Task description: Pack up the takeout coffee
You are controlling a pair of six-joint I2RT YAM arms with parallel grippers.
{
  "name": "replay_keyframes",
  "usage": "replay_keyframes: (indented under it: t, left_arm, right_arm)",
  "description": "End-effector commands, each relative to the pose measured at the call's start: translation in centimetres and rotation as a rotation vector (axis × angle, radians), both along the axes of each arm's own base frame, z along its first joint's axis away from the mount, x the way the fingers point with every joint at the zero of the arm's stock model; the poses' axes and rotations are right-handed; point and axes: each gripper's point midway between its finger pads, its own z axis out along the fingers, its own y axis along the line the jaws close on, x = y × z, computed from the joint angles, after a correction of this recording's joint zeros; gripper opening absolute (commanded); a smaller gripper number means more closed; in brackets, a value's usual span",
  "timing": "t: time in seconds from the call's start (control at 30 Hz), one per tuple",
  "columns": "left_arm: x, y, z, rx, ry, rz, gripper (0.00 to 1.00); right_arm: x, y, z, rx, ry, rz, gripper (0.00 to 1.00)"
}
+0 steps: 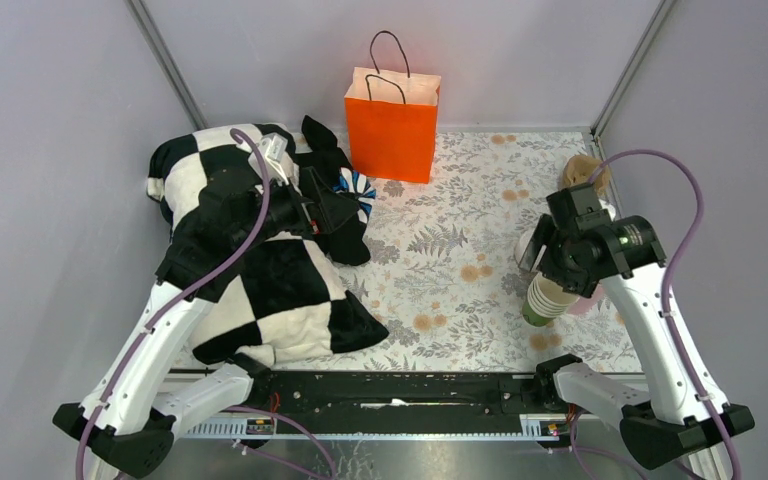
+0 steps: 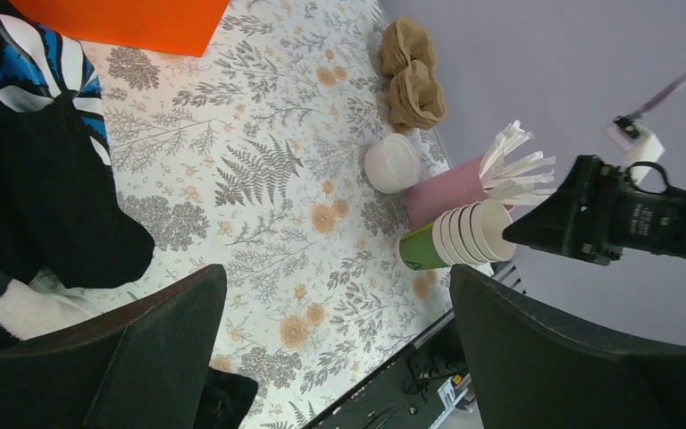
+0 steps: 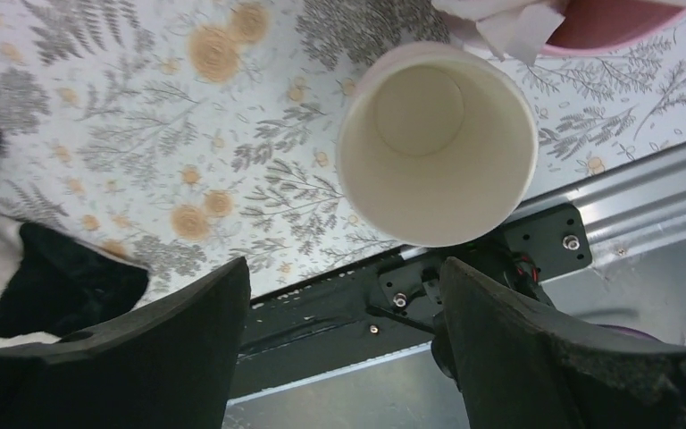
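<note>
black-and-white checkered cloth point(image 1: 260, 290) heaped at left. left gripper point(image 2: 339, 357) above its edge, fingers spread wide, empty. orange paper bag point(image 1: 392, 125) upright, back centre. stack of loose white lids on floral tabletop point(image 1: 440, 250), far right, just beside pink cup of white sticks point(image 2: 447, 189). right gripper point(image 3: 344, 349) spread wide, empty, over stack of lidless green cups point(image 3: 436, 143).

The loose lids are smooth plastic; the stacked cups point(image 2: 464, 234) are matt paper.
</note>
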Motion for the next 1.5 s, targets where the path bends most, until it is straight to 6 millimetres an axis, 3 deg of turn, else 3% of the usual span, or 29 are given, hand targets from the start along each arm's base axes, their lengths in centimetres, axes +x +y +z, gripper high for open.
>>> replay_keyframes:
  t: [0.0, 0.13, 0.37, 0.77, 1.07, 1.23, 1.47]
  left_arm:
    - [0.1, -0.9, 1.2, -0.038, -0.036, -0.029, 0.99]
    - [0.4, -1.2, 1.2, -0.031, -0.038, -0.032, 0.99]
    - [0.7, -1.5, 0.8, -0.018, -0.029, -0.031, 0.99]
    - [0.9, -2.1, 0.7, -0.005, -0.029, -0.050, 0.99]
    - [0.7, -2.2, 0.4, 0.001, -0.028, -0.063, 0.99]
    - [0.7, -2.2, 0.4, 0.002, -0.031, -0.063, 0.99]
    - [0.6, -2.3, 0.2, 0.003, -0.027, -0.065, 0.99]
  right_arm:
    - [0.8, -0.7, -2.2, -0.046, 0.016, -0.039, 0.81]
    - [1.9, -1.0, -4.3, -0.090, 0.035, -0.038, 0.73]
    - [3.1, -1.3, -6.1, -0.130, 0.035, -0.034, 0.54]
    - [3.4, -1.4, -7.1, -0.148, 0.049, -0.029, 0.27]
    - [3.0, -1.7, -6.0, -0.160, 0.053, -0.038, 0.08]
    - [2.8, -1.9, -5.6, -0.166, 0.053, -0.033, 0.08]
    - [2.8, -1.3, -6.3, -0.146, 0.072, -0.006, 0.21]
